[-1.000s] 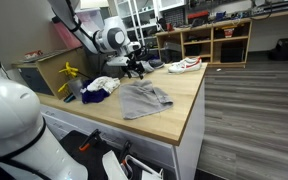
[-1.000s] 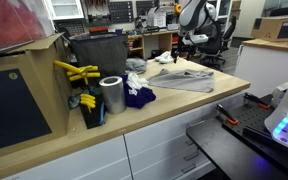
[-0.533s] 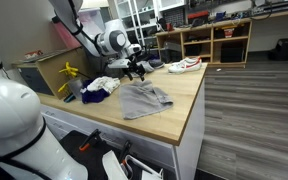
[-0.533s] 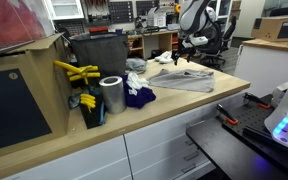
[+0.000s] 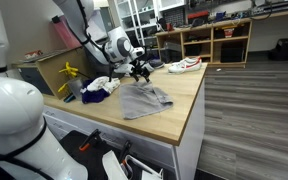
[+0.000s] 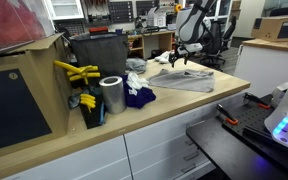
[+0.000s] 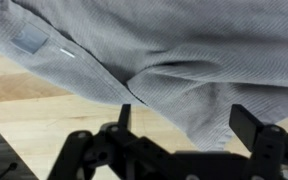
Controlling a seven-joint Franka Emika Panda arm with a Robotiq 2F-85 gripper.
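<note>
A grey cloth (image 5: pixel 145 98) lies crumpled on the wooden table (image 5: pixel 189 105); it shows in both exterior views (image 6: pixel 187 80). My gripper (image 5: pixel 140 71) hangs just above the cloth's far edge, also seen in an exterior view (image 6: pixel 178 60). In the wrist view the open jaws (image 7: pixel 184 122) straddle a raised fold of the grey cloth (image 7: pixel 174 60), close over it, with bare wood beside it. The fingers hold nothing.
A white and blue cloth pile (image 5: pixel 99 87) lies left of the grey cloth. A shoe (image 5: pixel 185 65) sits at the table's far end. A metal can (image 6: pixel 111 95), a dark bin (image 6: pixel 99 55) and yellow tools (image 6: pixel 76 72) stand at one end.
The gripper has moved down and toward the grey cloth's far edge. The cloth has not moved.
</note>
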